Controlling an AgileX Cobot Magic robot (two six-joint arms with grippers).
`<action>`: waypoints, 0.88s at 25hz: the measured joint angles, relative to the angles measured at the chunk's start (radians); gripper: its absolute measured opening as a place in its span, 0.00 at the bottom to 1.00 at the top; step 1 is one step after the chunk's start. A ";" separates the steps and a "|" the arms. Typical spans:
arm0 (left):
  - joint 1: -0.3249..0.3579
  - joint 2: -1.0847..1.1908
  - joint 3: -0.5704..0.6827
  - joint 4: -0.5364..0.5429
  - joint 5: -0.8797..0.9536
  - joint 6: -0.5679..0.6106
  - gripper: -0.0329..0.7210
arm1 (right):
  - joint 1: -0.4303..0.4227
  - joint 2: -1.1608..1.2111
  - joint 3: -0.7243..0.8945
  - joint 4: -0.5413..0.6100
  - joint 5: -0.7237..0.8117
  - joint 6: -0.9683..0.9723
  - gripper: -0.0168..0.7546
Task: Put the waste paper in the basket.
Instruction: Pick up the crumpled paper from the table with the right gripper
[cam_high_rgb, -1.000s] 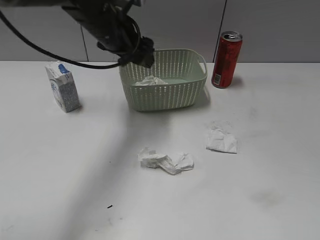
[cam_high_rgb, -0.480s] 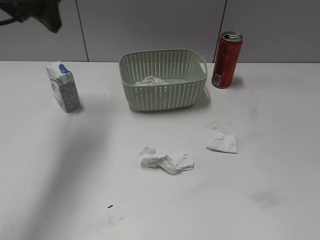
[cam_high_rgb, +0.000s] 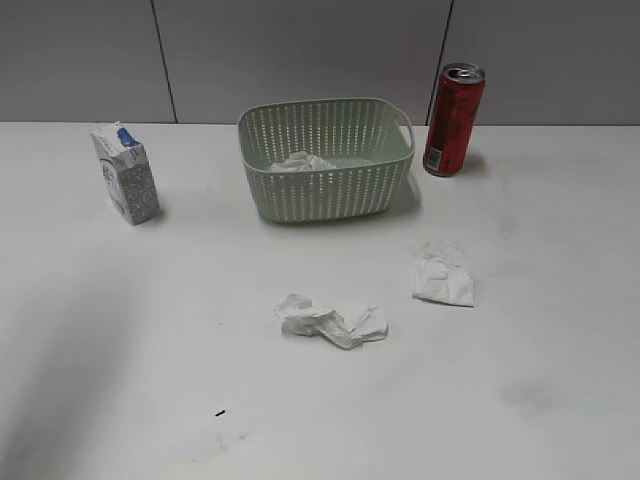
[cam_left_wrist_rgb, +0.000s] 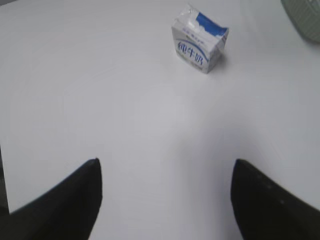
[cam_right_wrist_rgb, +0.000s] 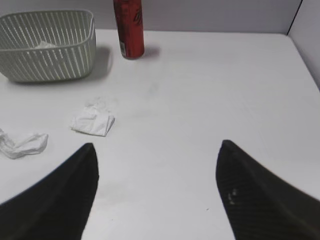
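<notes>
The pale green basket (cam_high_rgb: 330, 185) stands at the back middle of the table with one white paper wad (cam_high_rgb: 300, 161) inside it. A long crumpled wad (cam_high_rgb: 332, 321) lies on the table in front of it, and another wad (cam_high_rgb: 442, 276) lies to the right. The right wrist view shows the basket (cam_right_wrist_rgb: 47, 60), the wad in it (cam_right_wrist_rgb: 45, 45), the right wad (cam_right_wrist_rgb: 93, 120) and an end of the long wad (cam_right_wrist_rgb: 22, 145). My left gripper (cam_left_wrist_rgb: 165, 165) is open and empty over bare table. My right gripper (cam_right_wrist_rgb: 157, 147) is open and empty. Neither arm shows in the exterior view.
A white-and-blue carton (cam_high_rgb: 126, 173) stands at the back left and also shows in the left wrist view (cam_left_wrist_rgb: 200, 45). A tall red can (cam_high_rgb: 454, 119) stands right of the basket, also in the right wrist view (cam_right_wrist_rgb: 129, 27). The table's right edge (cam_right_wrist_rgb: 302, 55) is near.
The left arm was over the basket's left rim a second ago, then pulled up and left out of the exterior view. The paper wads and basket have not moved.
</notes>
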 joint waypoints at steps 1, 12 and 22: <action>0.006 -0.036 0.047 0.000 -0.008 0.000 0.83 | 0.000 0.051 -0.001 0.006 -0.012 0.000 0.74; 0.010 -0.541 0.553 -0.030 -0.105 -0.009 0.83 | 0.000 0.660 -0.168 0.084 -0.077 0.000 0.74; 0.010 -1.042 0.814 -0.034 -0.103 -0.055 0.83 | 0.037 1.112 -0.461 0.104 -0.045 0.000 0.74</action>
